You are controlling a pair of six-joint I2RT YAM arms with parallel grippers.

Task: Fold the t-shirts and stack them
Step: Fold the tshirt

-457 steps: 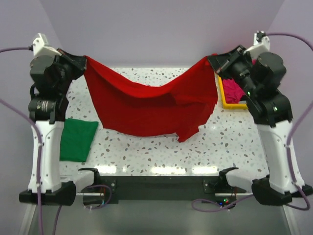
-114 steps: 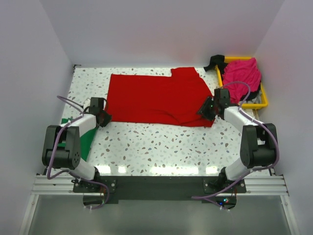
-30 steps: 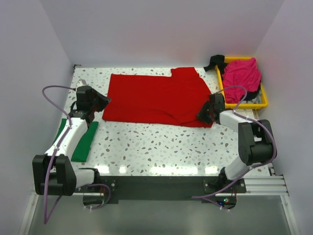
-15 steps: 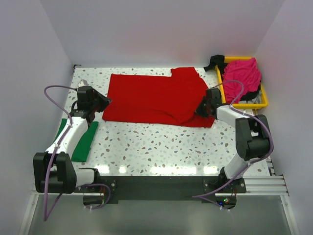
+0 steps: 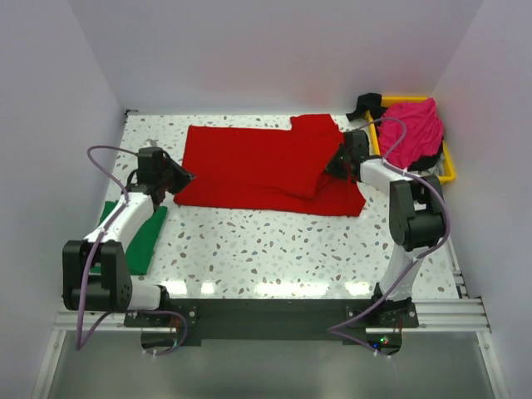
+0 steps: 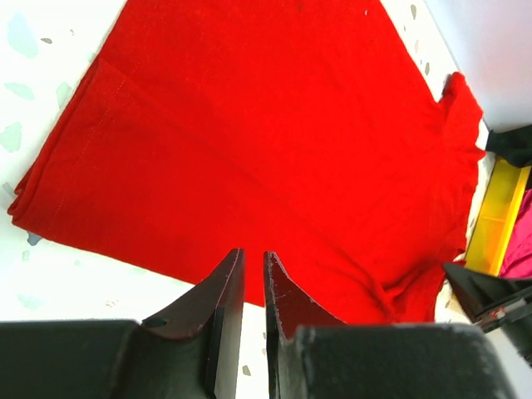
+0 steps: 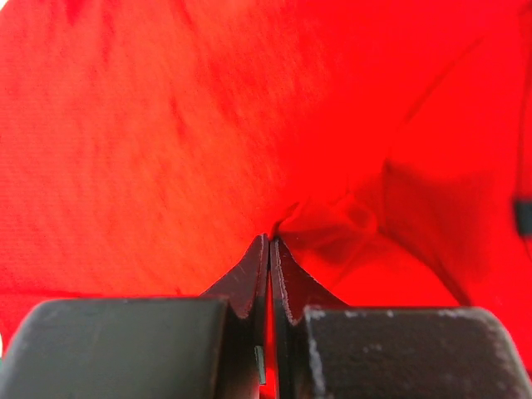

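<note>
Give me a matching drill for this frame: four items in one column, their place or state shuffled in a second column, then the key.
Items:
1. red t-shirt
2. green t-shirt
3. magenta-pink t-shirt
4. right gripper

Places/states:
A. heaped in the yellow tray
B. spread out mid-table
C. pinched shut on a fold of red cloth
D. folded at the table's left edge, beside the left arm

Pairs: 1-B, 2-D, 3-A, 4-C

A white speckled terrazzo table point(image 5: 274, 241) is filling the enclosure floor, catching bright reflections along its near edge. Plain pale lilac walls point(image 5: 249, 50) are closing it in on three sides. A black rail point(image 5: 266, 314) is running across the front.
</note>
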